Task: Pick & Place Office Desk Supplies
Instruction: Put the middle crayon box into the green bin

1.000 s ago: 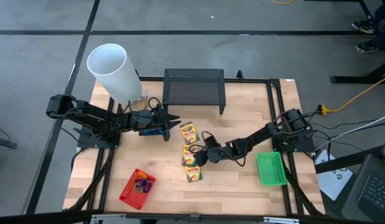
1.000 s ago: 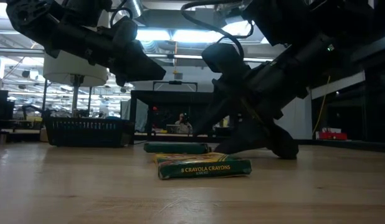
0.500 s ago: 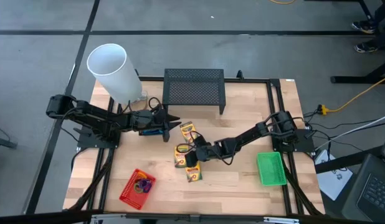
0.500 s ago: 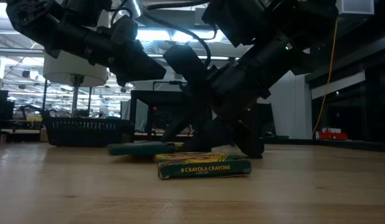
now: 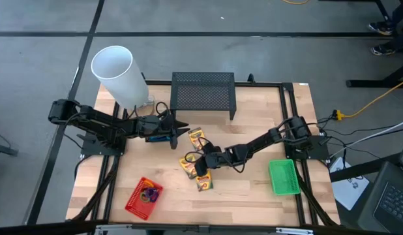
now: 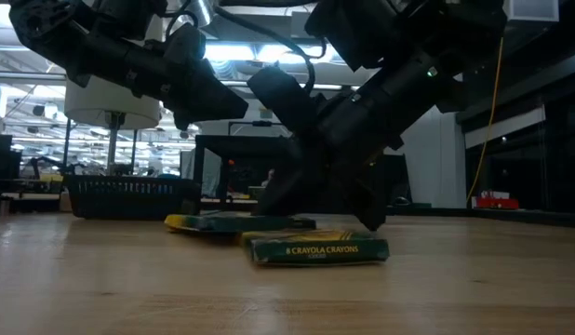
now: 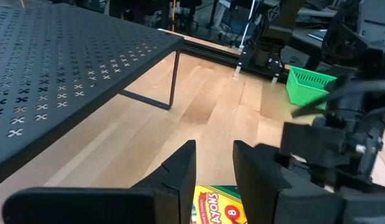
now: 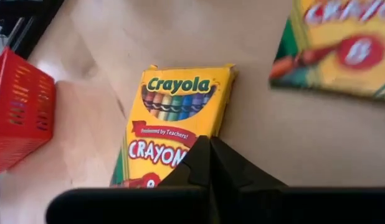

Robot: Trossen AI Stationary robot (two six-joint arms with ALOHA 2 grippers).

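Left gripper (image 5: 180,130), fingers slightly parted and holding nothing, hovers left of centre above the far Crayola crayon box (image 5: 197,137). Centre: right gripper (image 5: 200,165), fingers pressed together over the middle crayon box (image 8: 171,127), grasping nothing. Bare wood lies between the boxes and the green mesh basket (image 5: 283,177) at the right edge. The right wrist view shows the red mesh basket (image 8: 18,118) just beside that box.

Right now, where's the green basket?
In the high view, the green basket sits on the table's right side near the front edge, just in front of the right arm's base, well right of the crayon boxes.
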